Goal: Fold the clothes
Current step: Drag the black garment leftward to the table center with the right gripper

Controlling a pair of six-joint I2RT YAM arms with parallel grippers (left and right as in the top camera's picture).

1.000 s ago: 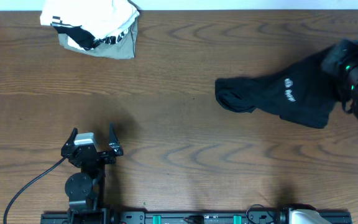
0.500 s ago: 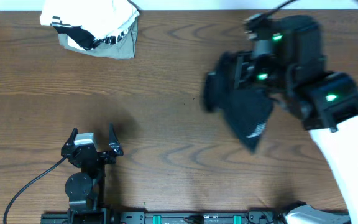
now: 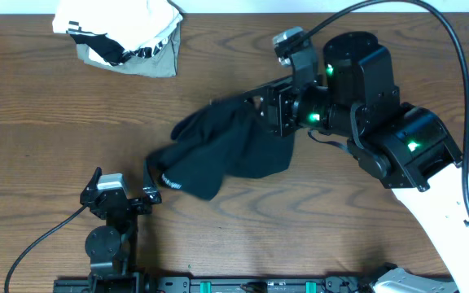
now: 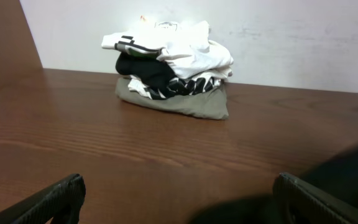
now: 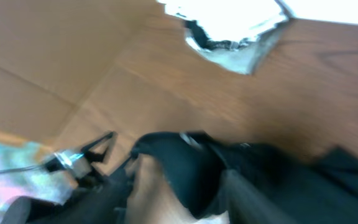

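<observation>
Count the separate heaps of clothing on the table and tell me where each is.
2. The black garment lies crumpled near the middle of the table; the white-and-grey bundle sits at its far left corner. The bundle may hide further pieces.

The black garment [image 3: 226,150] is one piece of plain, soft cloth, unfolded and crumpled. It stretches in a slanted band over the middle of the desk [image 3: 39,122]. It is well apart from the white-and-grey bundle [image 3: 124,37], nearer to the robot and to the right of it. A small white print shows at the garment's lower end. The right wrist view shows it blurred [image 5: 260,168], with loose folds.
</observation>
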